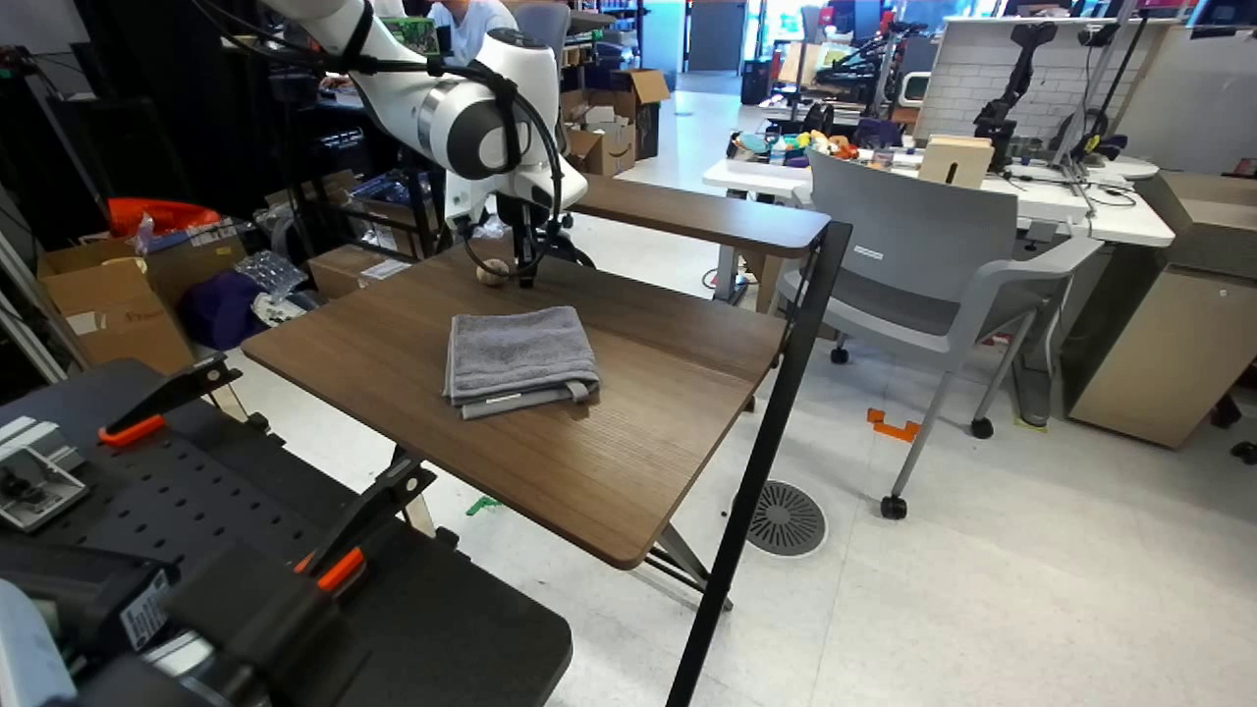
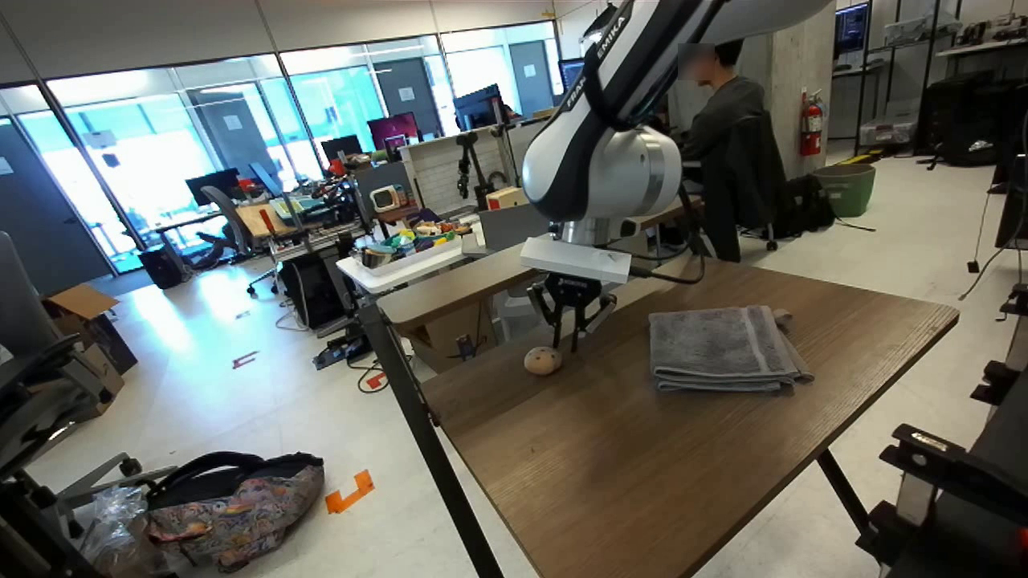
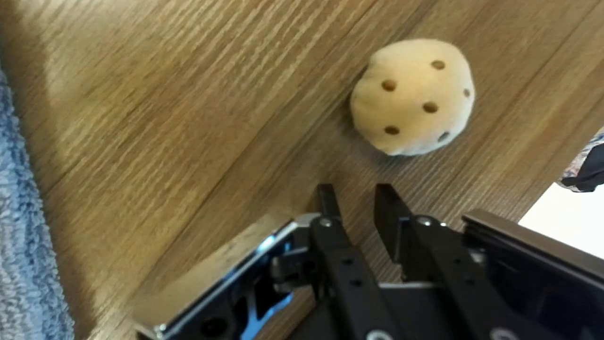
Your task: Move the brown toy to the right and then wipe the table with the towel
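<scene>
Brown wood grain tops the table, wide, flat and probably hard enough that a low grasp wants care. On it lies the grey towel, folded nearly square, so no long axis stands out. It looks soft and limp; a pinch on its loose, layered edge should take best. Apart from the cloth, the gripper points down, its jaws narrowly parted with nothing between them. Smallest is the brown toy, resting on the table just beyond the fingertips, not touching them as the wrist view has it. Rounded and pitted (rather like a potato), it has no clear front; in an exterior view the toy looks slightly wider than tall, so what long axis it has lies flat. I judge it light, perhaps padded, and apt to roll: squeeze it across its middle.
</scene>
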{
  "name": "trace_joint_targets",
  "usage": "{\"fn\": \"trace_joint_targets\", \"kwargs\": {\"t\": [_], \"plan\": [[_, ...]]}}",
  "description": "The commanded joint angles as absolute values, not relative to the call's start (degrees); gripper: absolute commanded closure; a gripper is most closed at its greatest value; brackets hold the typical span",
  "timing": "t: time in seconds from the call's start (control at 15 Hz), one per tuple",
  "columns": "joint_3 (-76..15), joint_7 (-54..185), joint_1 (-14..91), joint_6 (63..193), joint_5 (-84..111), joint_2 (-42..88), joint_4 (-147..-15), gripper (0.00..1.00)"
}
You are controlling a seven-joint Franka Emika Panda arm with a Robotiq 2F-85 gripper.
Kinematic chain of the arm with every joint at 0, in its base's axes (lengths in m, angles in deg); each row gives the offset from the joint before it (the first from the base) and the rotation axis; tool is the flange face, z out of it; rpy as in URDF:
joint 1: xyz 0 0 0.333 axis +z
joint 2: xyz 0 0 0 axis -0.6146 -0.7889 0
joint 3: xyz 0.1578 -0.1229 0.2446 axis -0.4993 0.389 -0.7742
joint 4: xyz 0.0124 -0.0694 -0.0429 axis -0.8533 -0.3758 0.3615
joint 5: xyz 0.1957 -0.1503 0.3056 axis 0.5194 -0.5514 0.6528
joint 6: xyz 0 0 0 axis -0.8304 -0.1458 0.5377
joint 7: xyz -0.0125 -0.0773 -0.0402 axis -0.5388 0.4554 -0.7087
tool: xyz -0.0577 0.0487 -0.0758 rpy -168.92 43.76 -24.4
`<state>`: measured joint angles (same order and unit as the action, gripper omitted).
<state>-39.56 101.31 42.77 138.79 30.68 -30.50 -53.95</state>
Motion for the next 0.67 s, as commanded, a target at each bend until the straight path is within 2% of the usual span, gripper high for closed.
{"fn": "trace_joint_targets", "kwargs": {"t": [0.0, 0.07, 0.13, 0.53, 0.6], "plan": [[-40.8, 97.1, 42.0, 138.3, 32.4, -30.5, -53.0, 0.51], [-41.0, 96.0, 41.8, 138.1, 32.3, -30.1, -53.3, 0.51], [-41.0, 98.0, 45.2, 139.5, 32.3, -29.6, -54.2, 0.45], [-41.8, 98.3, 50.3, 138.5, 31.7, -30.2, -52.4, 0.01], [-41.8, 98.4, 50.7, 138.3, 31.7, -30.5, -52.0, 0.00]]}}
